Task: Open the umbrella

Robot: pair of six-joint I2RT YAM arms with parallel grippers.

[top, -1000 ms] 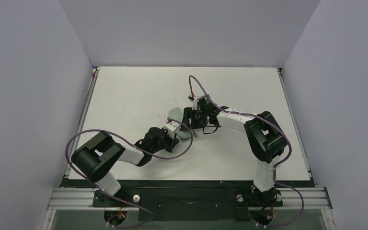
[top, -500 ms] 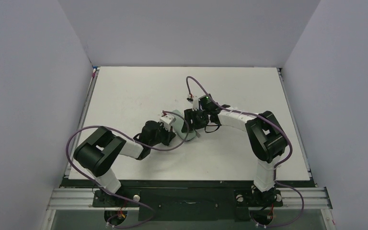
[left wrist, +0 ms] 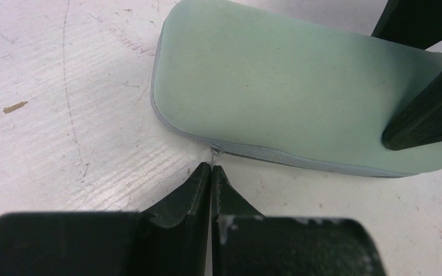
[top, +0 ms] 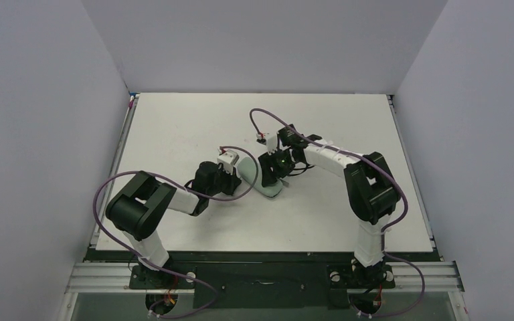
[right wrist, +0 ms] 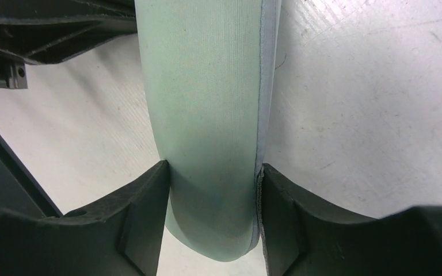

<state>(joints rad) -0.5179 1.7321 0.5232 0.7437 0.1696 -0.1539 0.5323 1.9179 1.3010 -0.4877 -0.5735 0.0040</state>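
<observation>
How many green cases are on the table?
1: the green case, clamped in the right gripper, with the left gripper shut on its zipper pull. None seems hidden.

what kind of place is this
Probably a robot lab test cell: a white table walled in by grey panels, a left arm and right arm mounted on a rail at its near edge, one green case.

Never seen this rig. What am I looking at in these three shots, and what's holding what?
Two robot arms, each ending in a two-finger gripper. The wide picture comes from a fixed camera above and behind them. The other two come from a camera on each wrist, looking past its own fingers. On the white table lies a pale green zipped case. The right gripper clamps it across its width. The left gripper is shut, its tips holding the zipper pull.
</observation>
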